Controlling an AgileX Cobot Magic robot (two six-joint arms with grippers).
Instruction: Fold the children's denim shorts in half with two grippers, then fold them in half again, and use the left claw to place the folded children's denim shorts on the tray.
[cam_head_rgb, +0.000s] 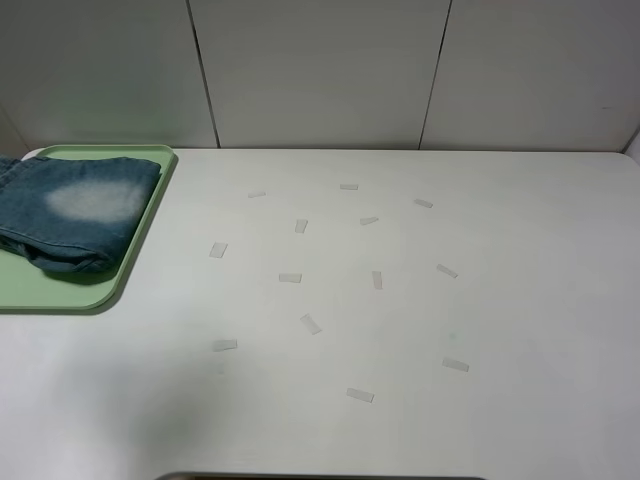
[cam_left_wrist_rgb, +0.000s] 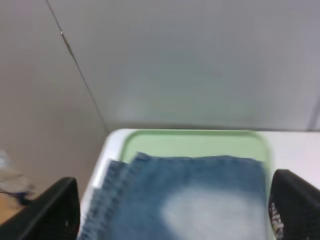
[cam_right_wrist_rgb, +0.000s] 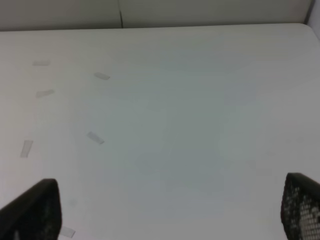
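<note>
The folded denim shorts (cam_head_rgb: 75, 212) lie on the pale green tray (cam_head_rgb: 140, 242) at the far left of the table, a whitish worn patch facing up. In the left wrist view the shorts (cam_left_wrist_rgb: 195, 200) fill the tray (cam_left_wrist_rgb: 200, 143) just beyond my left gripper (cam_left_wrist_rgb: 175, 212), which is open and empty, its fingertips (cam_left_wrist_rgb: 55, 210) spread wide on either side. My right gripper (cam_right_wrist_rgb: 170, 212) is open and empty above bare table, its fingertips (cam_right_wrist_rgb: 35, 212) at the frame corners. Neither arm shows in the exterior high view.
The white table (cam_head_rgb: 400, 300) carries several small pale tape strips (cam_head_rgb: 311, 323) scattered over its middle. A grey panelled wall (cam_head_rgb: 320, 70) stands behind the table. The tray sits at the table's left edge (cam_left_wrist_rgb: 100, 160), and the shorts overhang it there.
</note>
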